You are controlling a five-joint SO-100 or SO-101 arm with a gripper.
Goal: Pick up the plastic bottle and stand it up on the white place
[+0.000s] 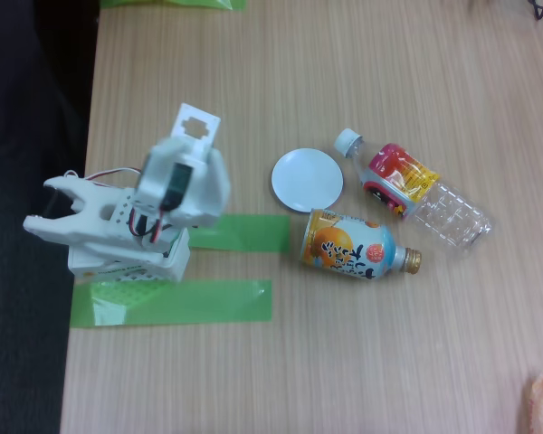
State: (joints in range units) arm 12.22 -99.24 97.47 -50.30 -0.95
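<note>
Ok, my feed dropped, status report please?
Gripper folded back at the arm's base, nothing held. Plastic bottle lying flat, right of white disc. Orange can-bottle lying just below the disc.

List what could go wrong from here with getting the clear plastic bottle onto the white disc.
1. The clear plastic bottle with the red-and-yellow label lies on its side, so it may roll when gripped.
2. The orange-and-blue bottle-can lies close by, near the round white disc; the white gripper might knock it onto the disc.

One plastic bottle (416, 193), one bottle-can (353, 245), one white disc (307, 180), three green tape strips (185, 301).
</note>
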